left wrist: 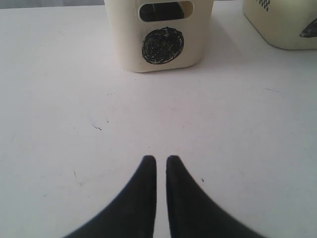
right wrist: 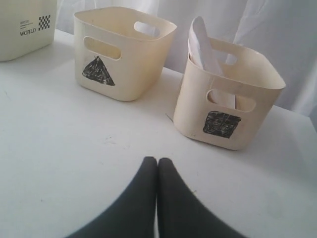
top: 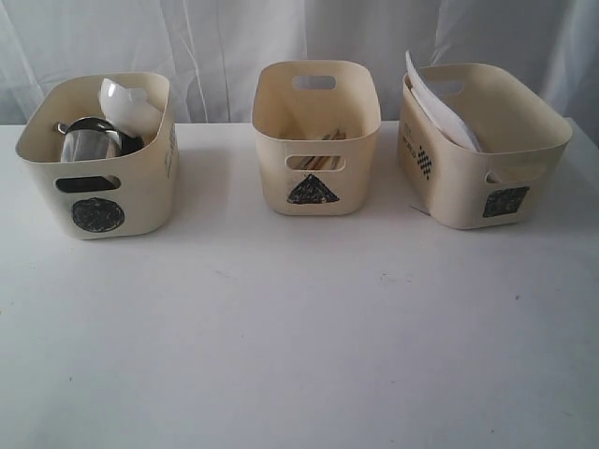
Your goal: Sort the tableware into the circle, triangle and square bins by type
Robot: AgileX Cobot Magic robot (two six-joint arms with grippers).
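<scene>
Counter (top: 299,346): white, carrying three cream bins in a row in front of a white curtain.

Circle bin (top: 97,178), on the left of the exterior view, has a black scribbled disc on its front wall. Inside stands a steel mug (top: 84,145). A small white bowl (top: 126,101) is tipped against the back wall, its rim above the bin's edge. A dark item sits beside the mug; I cannot tell what it is.

Triangle bin (top: 315,140), in the middle, holds wooden chopsticks (top: 333,137) low against the far wall. They also show through the front handle slot. Any other cutlery is too small to make out.

Square bin (top: 482,150), on the right, is turned slightly. The large white square plate (top: 440,108) stands on edge along its left wall, one corner poking above the rim.

Left end effector (left wrist: 161,159): the black fingers are drawn nearly together with only a thin slit between them. It holds nothing and is well above bare counter, well short of the circle bin.

Right end effector (right wrist: 157,161): the fingertips are pressed together with nothing between them. It faces the gap between the triangle and square bins, and the plate's corner is visible in its view.
</scene>
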